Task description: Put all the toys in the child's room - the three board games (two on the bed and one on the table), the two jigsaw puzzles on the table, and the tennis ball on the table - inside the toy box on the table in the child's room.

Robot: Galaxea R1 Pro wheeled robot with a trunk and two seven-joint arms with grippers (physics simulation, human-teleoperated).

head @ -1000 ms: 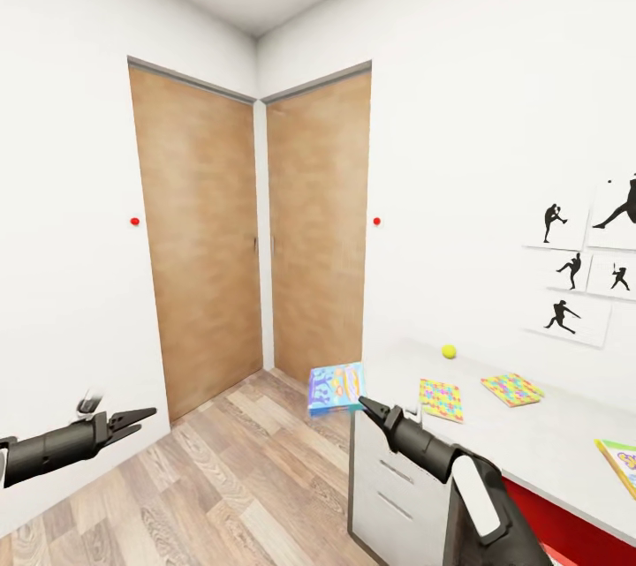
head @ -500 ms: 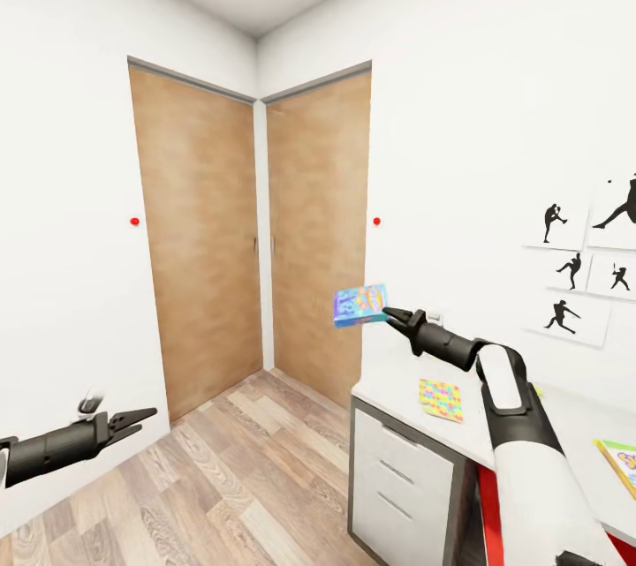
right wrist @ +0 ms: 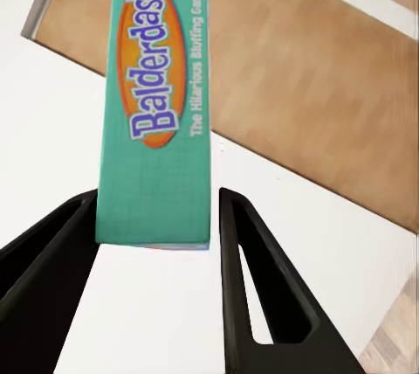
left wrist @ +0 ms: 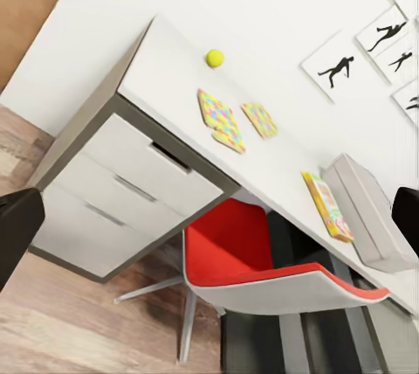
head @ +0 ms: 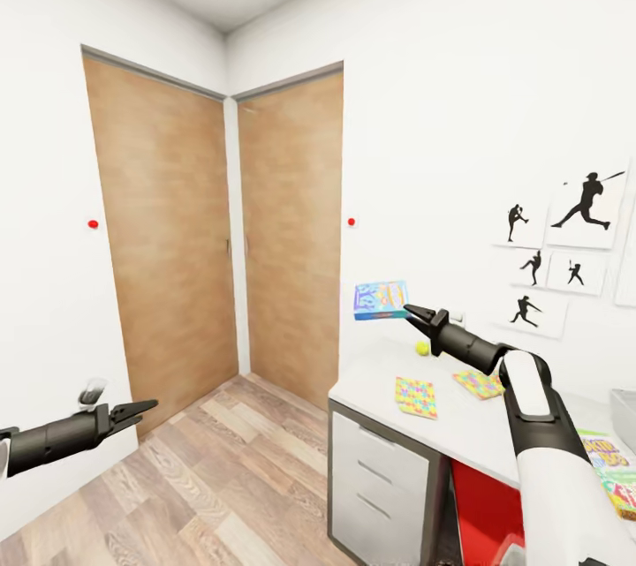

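Right gripper (head: pixel 412 312): up at chest height over the table's end, fingers clamped on the small blue board game (head: pixel 381 300), gripped by one edge, box jutting toward 9 o'clock in the head view.
Box label: in the right wrist view, the teal side of the game (right wrist: pixel 154 112) reads "Balderdash", standing between the two black fingers (right wrist: pixel 253 287).
Left gripper (head: pixel 134 410): low at 8 o'clock of the head view, over the wood floor (head: pixel 203 495), fingers wide open, nothing between them.
Table (head: pixel 468 429): white top, grey drawers under its near end.
Puzzles: one jigsaw square (head: pixel 416 396) flat near the table's end, the second (head: pixel 478 383) just beyond it toward 2 o'clock.
Ball: tennis ball (head: pixel 422 348) by the wall, apart from both puzzles.
Other game: one colourful box (head: pixel 609 464) at the table's right, partly behind the right arm.
Toy box (left wrist: pixel 371 215): grey tray beside a game box (left wrist: pixel 326 206) in the left wrist view.
Chair (left wrist: pixel 262 256): red seat, tucked under the table.
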